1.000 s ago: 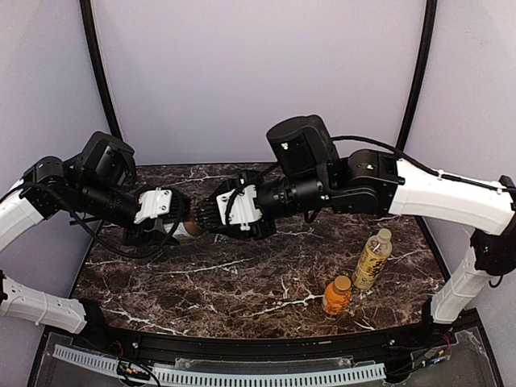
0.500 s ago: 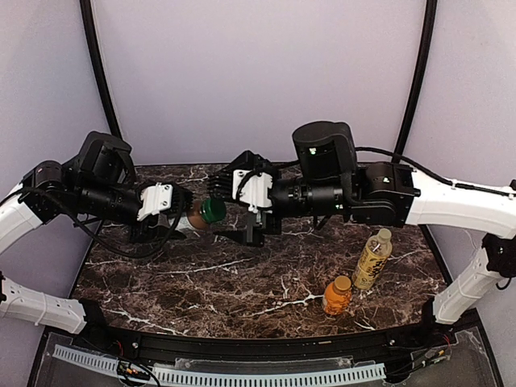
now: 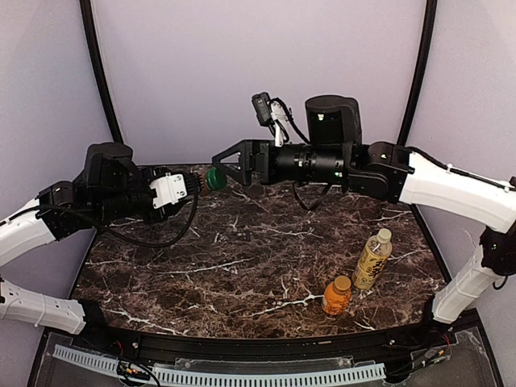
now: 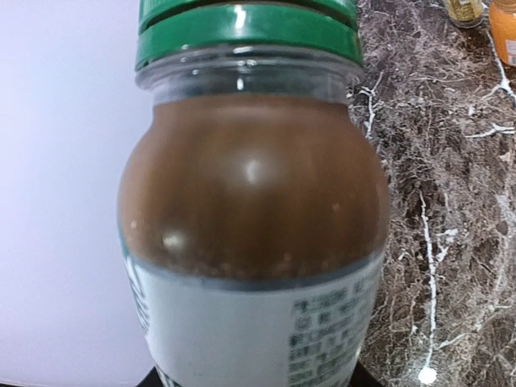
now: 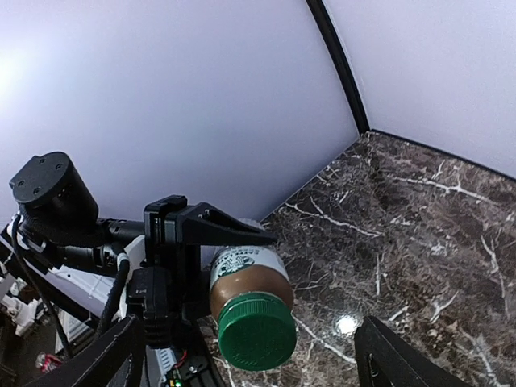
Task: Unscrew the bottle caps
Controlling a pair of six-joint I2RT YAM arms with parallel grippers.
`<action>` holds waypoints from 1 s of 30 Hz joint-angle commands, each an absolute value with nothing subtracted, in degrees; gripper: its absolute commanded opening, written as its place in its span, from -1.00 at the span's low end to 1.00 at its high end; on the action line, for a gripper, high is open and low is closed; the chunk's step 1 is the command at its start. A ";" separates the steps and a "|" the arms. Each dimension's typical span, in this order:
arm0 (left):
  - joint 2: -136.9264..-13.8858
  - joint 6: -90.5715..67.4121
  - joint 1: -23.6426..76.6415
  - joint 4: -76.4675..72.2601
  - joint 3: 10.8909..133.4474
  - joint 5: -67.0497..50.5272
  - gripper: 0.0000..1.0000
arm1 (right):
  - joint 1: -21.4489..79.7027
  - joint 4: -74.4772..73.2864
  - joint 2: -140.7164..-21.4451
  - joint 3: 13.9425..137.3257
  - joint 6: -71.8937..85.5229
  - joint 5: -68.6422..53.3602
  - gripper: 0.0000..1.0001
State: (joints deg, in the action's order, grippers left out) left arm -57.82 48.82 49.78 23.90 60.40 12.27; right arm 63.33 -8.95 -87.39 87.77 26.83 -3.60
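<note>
The brownish bottle [image 3: 201, 182] with a white label and a green cap [image 3: 214, 178] lies sideways in the air. My left gripper [image 3: 190, 185] is shut on its body. It fills the left wrist view [image 4: 254, 201], cap on top [image 4: 246, 24]. My right gripper [image 3: 222, 168] is open wide, its fingers just short of the cap and apart from it. In the right wrist view the cap [image 5: 256, 330] faces me between my spread fingers [image 5: 121, 359]. The short orange bottle [image 3: 337, 295] and the taller yellow-labelled bottle [image 3: 373, 258] stand capped at the front right.
The dark marble tabletop [image 3: 242, 266] lies below both arms. A pale back wall [image 3: 258, 72] stands close behind the grippers, with black frame posts [image 3: 101, 72] at either side. The left arm's cables [image 3: 153, 238] hang under its wrist.
My right gripper let go of the green cap, opened wide, rolled and drew back. My left gripper carried the bottle up and toward the back wall.
</note>
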 commanded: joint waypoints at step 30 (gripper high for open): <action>-54.94 53.10 50.35 15.56 57.49 17.02 -0.49 | 62.38 -5.56 -94.58 92.45 33.16 -11.11 -1.00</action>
